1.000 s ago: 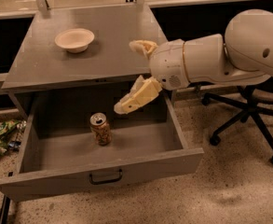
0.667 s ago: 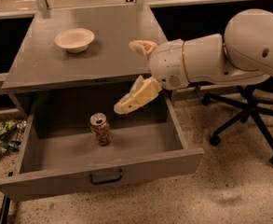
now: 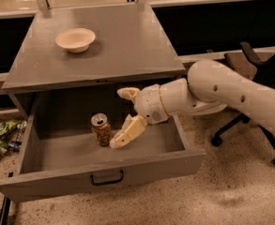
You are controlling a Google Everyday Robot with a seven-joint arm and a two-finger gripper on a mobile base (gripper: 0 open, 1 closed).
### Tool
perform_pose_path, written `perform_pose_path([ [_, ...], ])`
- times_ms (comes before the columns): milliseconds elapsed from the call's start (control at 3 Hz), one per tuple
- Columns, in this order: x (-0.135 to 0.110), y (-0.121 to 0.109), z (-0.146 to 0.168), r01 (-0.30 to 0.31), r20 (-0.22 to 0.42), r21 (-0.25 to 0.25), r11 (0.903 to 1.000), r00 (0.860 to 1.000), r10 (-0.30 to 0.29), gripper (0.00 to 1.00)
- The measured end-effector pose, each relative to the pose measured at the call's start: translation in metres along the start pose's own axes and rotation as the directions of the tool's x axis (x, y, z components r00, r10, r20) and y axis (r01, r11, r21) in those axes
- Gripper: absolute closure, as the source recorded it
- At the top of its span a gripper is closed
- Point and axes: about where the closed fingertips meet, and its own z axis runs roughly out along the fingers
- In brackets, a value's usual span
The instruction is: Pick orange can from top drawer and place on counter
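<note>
The orange can (image 3: 101, 129) stands upright on the floor of the open top drawer (image 3: 165, 166), left of centre. My gripper (image 3: 118, 120) is down inside the drawer, just right of the can. It is open: one cream finger (image 3: 127, 93) points up and left above the can's height, and the other (image 3: 127, 132) reaches down beside the can's base. The can is not between them. The counter (image 3: 127, 46) is the flat grey top above the drawer.
A cream bowl (image 3: 75, 39) sits on the counter's back left. A black office chair (image 3: 249, 74) stands to the right, behind my arm. Green wrappers (image 3: 3, 134) lie on the floor left of the drawer. The drawer's dark handle (image 3: 107, 178) faces front.
My gripper has moved down from above the drawer's right side into the drawer and left, ending close beside the can. The can has not moved.
</note>
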Motion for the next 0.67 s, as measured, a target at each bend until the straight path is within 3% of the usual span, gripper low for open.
perform_pose_path([
  [333,0.027,0.0,0.022,-0.035,-0.013,-0.054,0.9979,0.999,0.034,0.0],
  [667,0.053,-0.02,0.049,-0.037,-0.027,-0.067,0.9971,0.999,0.035,0.0],
])
